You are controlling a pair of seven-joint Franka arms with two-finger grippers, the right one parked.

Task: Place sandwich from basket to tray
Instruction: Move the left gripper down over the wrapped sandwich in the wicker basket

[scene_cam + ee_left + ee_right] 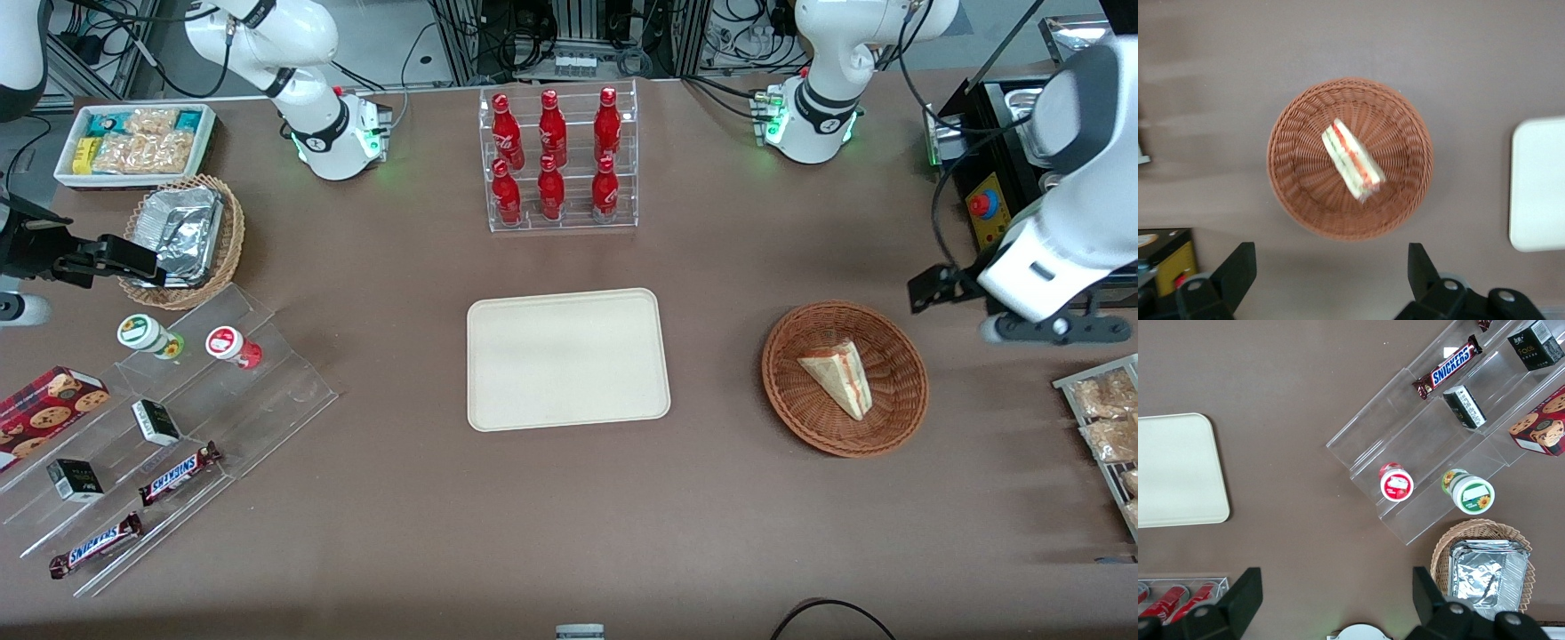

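The sandwich (838, 375) (1353, 160), a pale bread wedge with red and green filling along its edge, lies in the round reddish-brown woven basket (893, 413) (1298, 180). The cream tray (566, 358) (1538, 193) lies bare at the table's middle, beside the basket toward the parked arm's end. My left gripper (933, 289) (1330, 273) hangs high above the table, just off the basket's rim toward the working arm's end. It is open wide, its black fingers (1238, 270) apart with only bare table between them.
A clear rack of red bottles (558, 160) stands farther from the front camera than the tray. A wire rack of bagged snacks (1107, 418) and a black box with a red button (982, 204) sit near the working arm. Snack shelves (169, 444) lie toward the parked arm's end.
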